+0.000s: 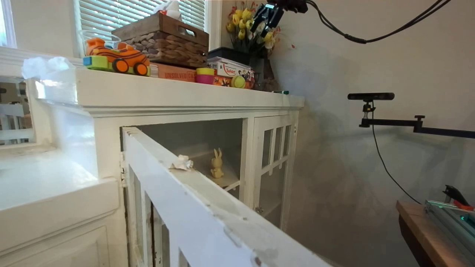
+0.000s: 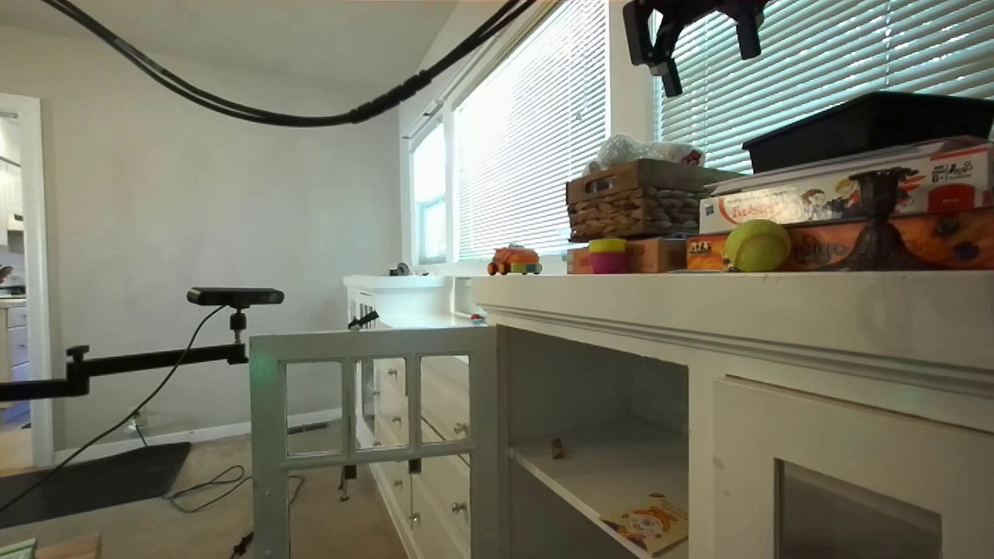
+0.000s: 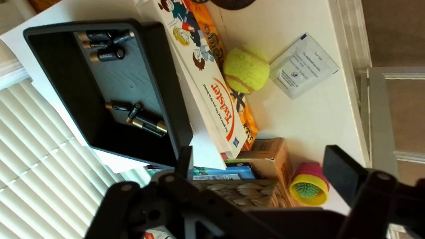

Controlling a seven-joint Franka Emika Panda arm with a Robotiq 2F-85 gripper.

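Observation:
My gripper (image 3: 264, 166) is open and empty. In both exterior views it hangs in the air above the white cabinet top (image 1: 185, 89), apart from everything (image 1: 259, 32) (image 2: 710, 70). In the wrist view a black tray (image 3: 167, 89) with several batteries (image 3: 108, 54) lies on stacked game boxes, including a Twister box (image 3: 209, 96). A yellow-green tennis ball (image 3: 246, 70) sits beside the boxes, touching or near a white packet (image 3: 302, 66). A pink and yellow cup (image 3: 308, 186) holding a green spiky ball shows between the fingers, beside a woven basket (image 3: 239, 192).
An orange toy car (image 1: 118, 55) stands near the basket. A dark candle holder (image 2: 877, 225) and yellow flowers (image 1: 243, 22) stand on the cabinet top. Below, a cabinet door (image 2: 268, 435) stands open; a rabbit figure (image 1: 217, 163) is on the shelf. Window blinds (image 2: 823, 54) are behind.

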